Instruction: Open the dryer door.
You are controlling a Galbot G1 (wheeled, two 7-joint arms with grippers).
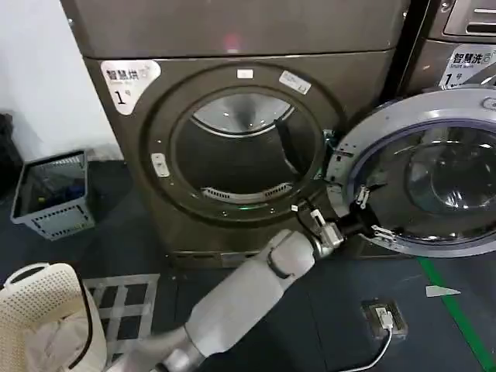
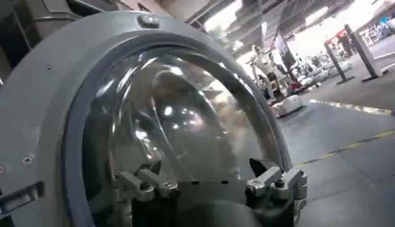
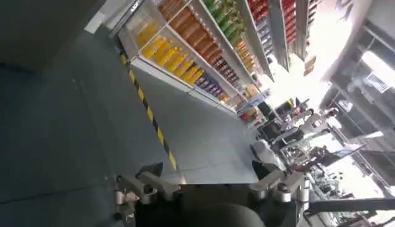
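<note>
Dark grey-brown sheet metal forms the front of the dryer, which carries a white sticker marked "1" at its upper left corner. The round drum opening is exposed. The dryer door stands swung out on the right side of the opening, its grey inner rim and clear domed glass facing the room, and it covers part of the neighbouring machine. The left arm reaches up from the lower left; the left end effector sits at the lower inner edge of the door, fingers apart, one finger against the rim. The left wrist view shows the door glass just beyond the spread fingertips. The right end effector points at bare floor away from the machine, fingers apart. A grey basket and a cream laundry hamper stand on the floor at left.
</note>
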